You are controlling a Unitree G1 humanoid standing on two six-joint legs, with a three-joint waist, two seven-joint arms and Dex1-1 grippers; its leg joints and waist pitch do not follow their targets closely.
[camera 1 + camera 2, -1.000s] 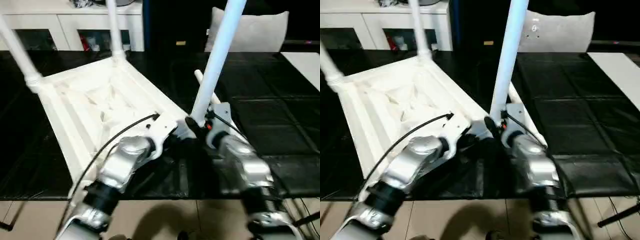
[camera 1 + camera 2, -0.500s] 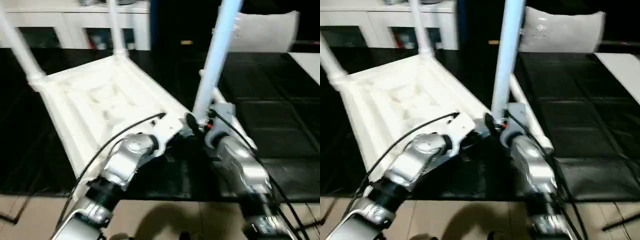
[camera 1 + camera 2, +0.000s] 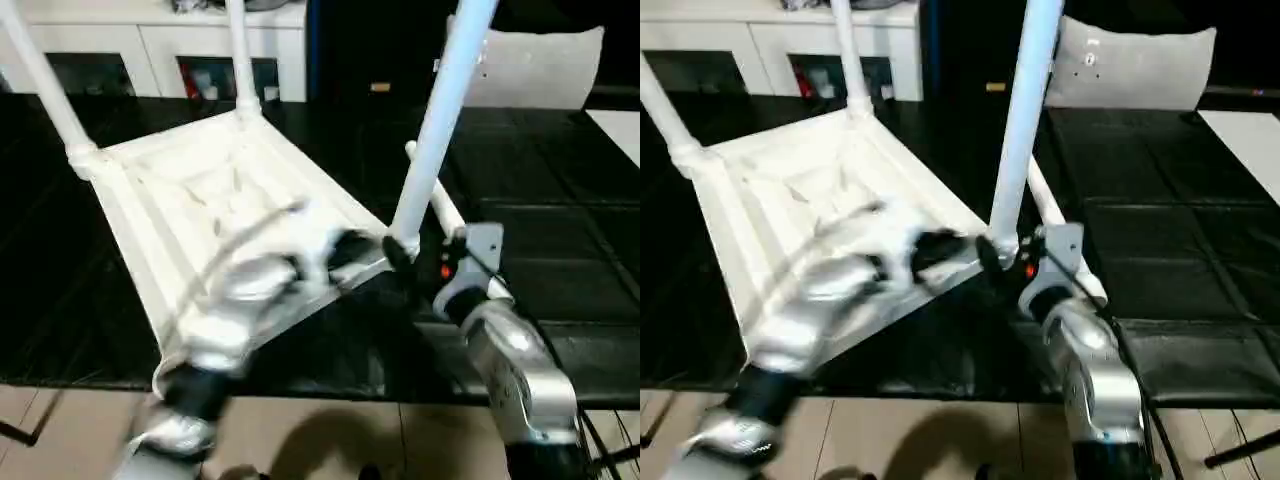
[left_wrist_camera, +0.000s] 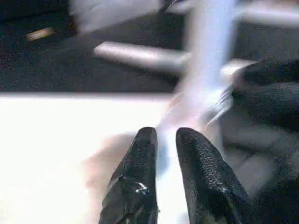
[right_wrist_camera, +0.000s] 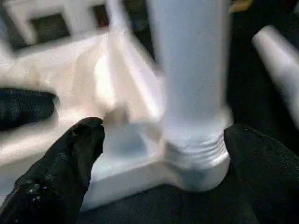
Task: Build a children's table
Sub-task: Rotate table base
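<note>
Upside down on the black-covered work table [image 3: 560, 200]: the children's table [image 3: 200, 200], ribbed underside facing up, spread from centre toward the robot's left. Three legs standing in corner sockets — far-left leg [image 3: 40, 80], far-middle leg [image 3: 240, 55], and the nearest leg [image 3: 440, 110], rising almost straight up, a touch tilted toward the right at the top. One more leg, the loose leg [image 3: 1065, 240], lying flat on the black cover just behind the near socket, long axis running away from the robot and slightly leftward. Count, then: one top, four legs, three seated, one to go, and the near-left corner socket judged the empty one.

Right gripper [image 5: 163, 154] spread wide, one finger either side of the seated leg's threaded base, touching nothing by the look of it, gripping nothing. Left gripper [image 4: 166, 154] over the white rim of the top, fingers a narrow gap apart, nothing between them.

Key relation for a later move: loose leg just beyond and to the right side of the seated leg, right gripper clearly the nearer one. Probably the right gripper to the top's near rim by the upright first, the loose leg left lying.
</note>
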